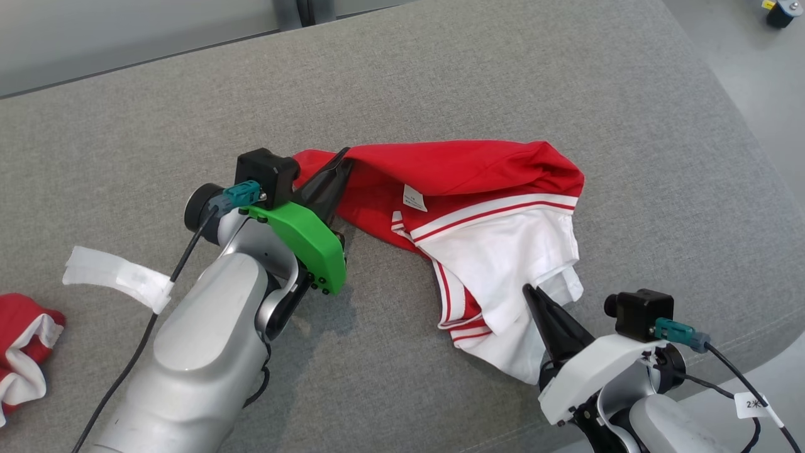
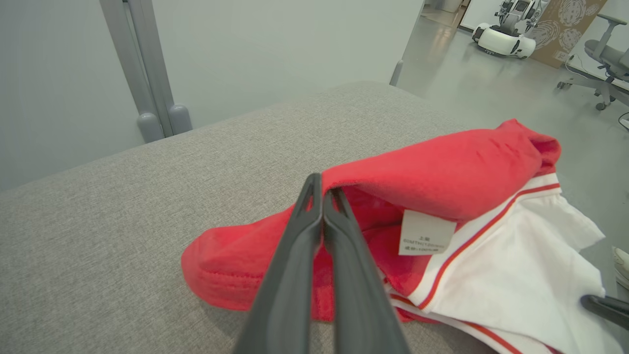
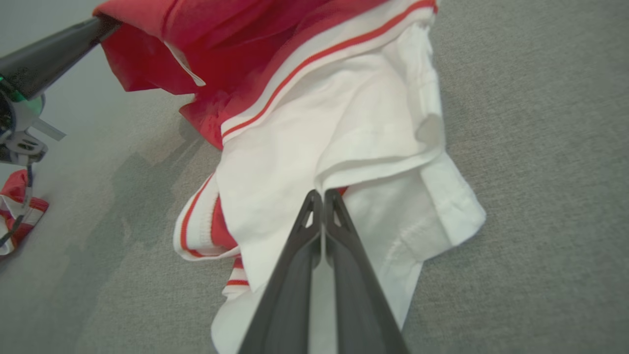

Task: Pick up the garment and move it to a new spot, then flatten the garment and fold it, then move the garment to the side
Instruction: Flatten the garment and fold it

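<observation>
The garment (image 1: 478, 239) lies mid-cushion (image 1: 440, 75). Its red edge is gripped by the clenched left hand (image 1: 344, 154), its white fold by the clenched right hand (image 1: 527, 289). A second cloth (image 1: 22, 352) is seen well left of the garment, past the left arm (image 1: 201, 340).

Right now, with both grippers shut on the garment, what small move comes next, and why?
Probably draw the hands apart. The left gripper pinches the garment at its red edge, the right gripper its white part, and it lies bunched on the cushion, so drawing them apart should spread it.
</observation>
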